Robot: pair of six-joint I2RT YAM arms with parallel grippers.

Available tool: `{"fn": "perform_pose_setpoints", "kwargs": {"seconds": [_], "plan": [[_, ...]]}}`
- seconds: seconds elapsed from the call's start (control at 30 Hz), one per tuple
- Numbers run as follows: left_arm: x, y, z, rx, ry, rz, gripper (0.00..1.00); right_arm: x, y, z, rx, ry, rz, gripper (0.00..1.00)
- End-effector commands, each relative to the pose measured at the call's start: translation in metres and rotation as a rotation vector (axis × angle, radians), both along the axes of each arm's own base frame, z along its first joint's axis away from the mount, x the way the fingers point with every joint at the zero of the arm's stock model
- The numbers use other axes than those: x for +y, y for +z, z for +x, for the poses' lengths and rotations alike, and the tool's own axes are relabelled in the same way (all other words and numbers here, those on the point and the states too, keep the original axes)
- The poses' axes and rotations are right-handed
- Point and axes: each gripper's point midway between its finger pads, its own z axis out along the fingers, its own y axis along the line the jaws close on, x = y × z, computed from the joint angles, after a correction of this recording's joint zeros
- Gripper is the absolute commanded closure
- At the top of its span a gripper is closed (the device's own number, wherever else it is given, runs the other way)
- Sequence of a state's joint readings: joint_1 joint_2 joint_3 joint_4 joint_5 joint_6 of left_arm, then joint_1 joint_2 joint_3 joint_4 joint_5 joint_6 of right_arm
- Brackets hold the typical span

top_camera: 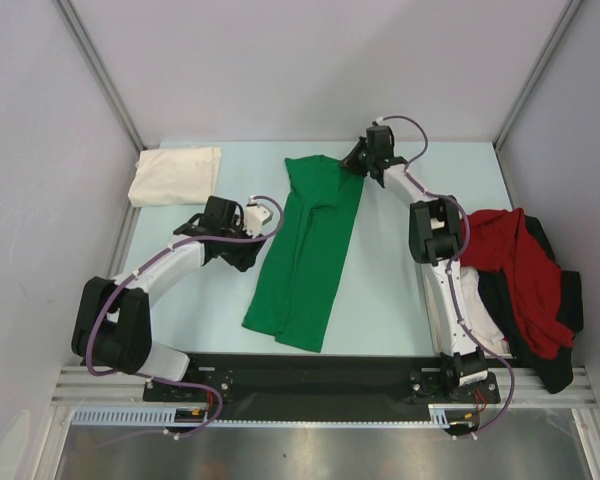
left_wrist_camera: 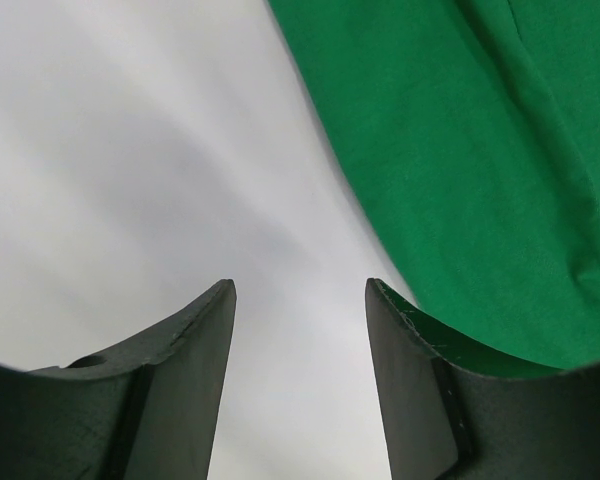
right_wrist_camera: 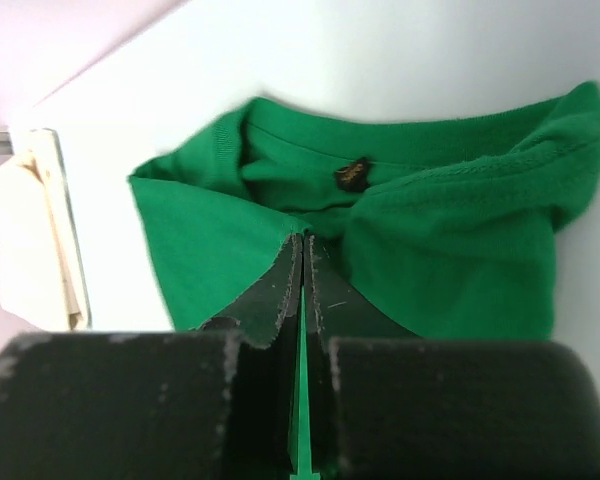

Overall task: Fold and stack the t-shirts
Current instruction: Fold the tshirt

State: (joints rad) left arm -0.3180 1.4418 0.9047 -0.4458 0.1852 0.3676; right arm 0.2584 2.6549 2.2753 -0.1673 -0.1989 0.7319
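The bright green t-shirt [top_camera: 305,260] lies on the table as a long strip folded lengthwise, its collar end at the far side. My right gripper [top_camera: 356,162] is shut on the green fabric at the far right corner; the right wrist view shows its fingers [right_wrist_camera: 280,290] pinching cloth just below the collar [right_wrist_camera: 352,175]. My left gripper [top_camera: 252,245] is open and empty beside the shirt's left edge, with bare table between its fingers [left_wrist_camera: 200,340] and green cloth [left_wrist_camera: 480,150] to their right. A folded cream-white t-shirt [top_camera: 175,176] lies far left. The red t-shirt [top_camera: 515,270] lies crumpled on the dark one [top_camera: 565,340] at right.
Grey walls close in the table on the left, back and right. A black base rail [top_camera: 310,378] runs along the near edge. The cream shirt also shows at the left of the right wrist view [right_wrist_camera: 25,240].
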Motion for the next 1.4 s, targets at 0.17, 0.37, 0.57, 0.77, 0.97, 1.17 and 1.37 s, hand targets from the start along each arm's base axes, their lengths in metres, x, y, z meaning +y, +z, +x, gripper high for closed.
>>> {"fn": "perform_pose_setpoints", "kwargs": {"seconds": [0.17, 0.37, 0.57, 0.77, 0.97, 1.17, 1.37], "plan": [[0.003, 0.009, 0.005, -0.043, 0.003, -0.002, 0.39, -0.026, 0.076, -0.006, -0.104, -0.053, -0.013, 1.0], [0.003, 0.006, 0.004, -0.032, -0.001, 0.002, 0.39, -0.051, 0.068, -0.016, -0.077, -0.109, -0.023, 1.0], [0.004, 0.005, 0.005, -0.031, 0.0, 0.007, 0.39, -0.055, 0.053, -0.015, -0.054, -0.103, -0.022, 1.0], [0.002, 0.0, -0.001, 0.002, -0.032, 0.01, 0.39, -0.051, 0.043, -0.006, -0.042, -0.078, -0.008, 0.82], [-0.009, -0.012, -0.015, 0.087, -0.095, -0.016, 0.39, -0.062, 0.064, -0.02, -0.038, -0.081, -0.083, 0.5], [-0.02, -0.03, -0.046, 0.143, -0.201, -0.002, 0.39, -0.066, 0.063, -0.104, 0.039, -0.06, -0.251, 0.47], [-0.028, -0.05, -0.073, 0.216, -0.281, 0.016, 0.39, -0.054, 0.001, -0.179, 0.182, 0.019, -0.257, 0.48]]}}
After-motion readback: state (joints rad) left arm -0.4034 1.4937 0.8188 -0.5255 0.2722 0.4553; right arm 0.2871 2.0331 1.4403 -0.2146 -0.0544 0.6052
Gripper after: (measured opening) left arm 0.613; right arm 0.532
